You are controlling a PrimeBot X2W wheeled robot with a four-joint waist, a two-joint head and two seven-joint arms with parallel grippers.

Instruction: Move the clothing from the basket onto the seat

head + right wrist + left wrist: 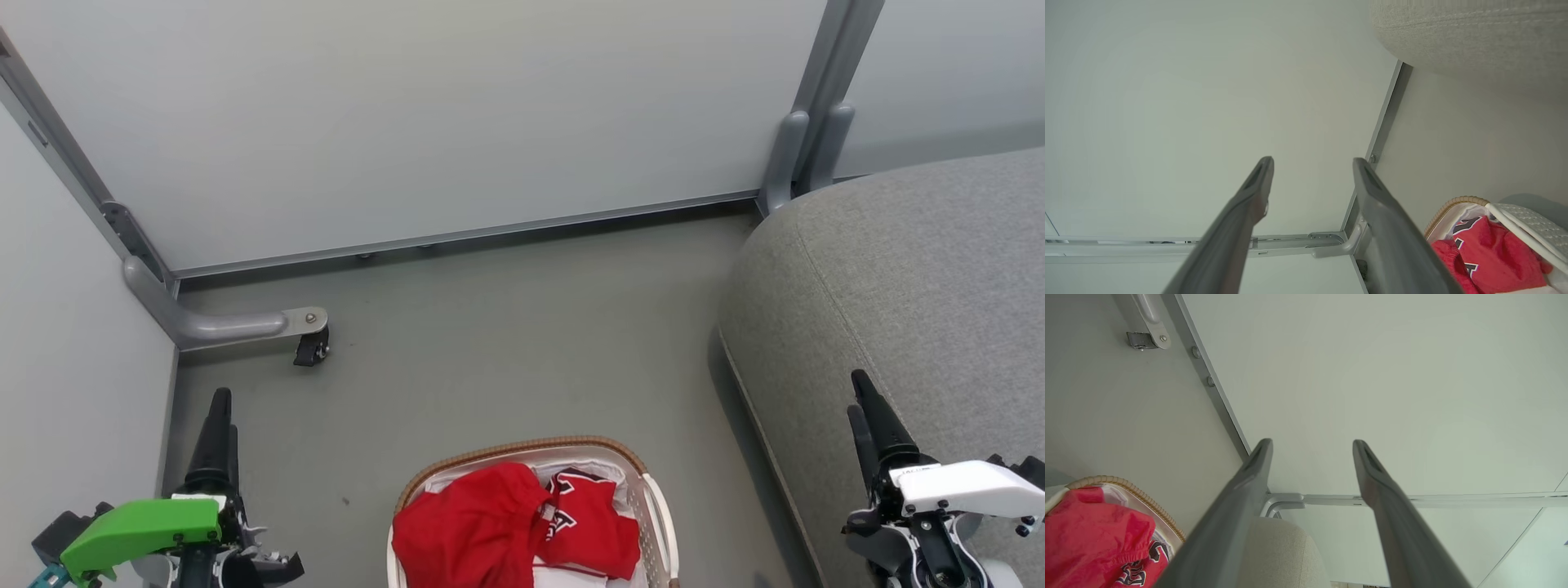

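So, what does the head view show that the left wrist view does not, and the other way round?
Head view adds: the right gripper, the green cover on the left arm, and the broad top of the seat.
Left wrist view adds: the left gripper seen along its own fingers, open, with a wide gap and nothing between them.
Both share: the basket with the red clothing lying inside, a part of the seat, the grey floor, and the castor foot of the partition.
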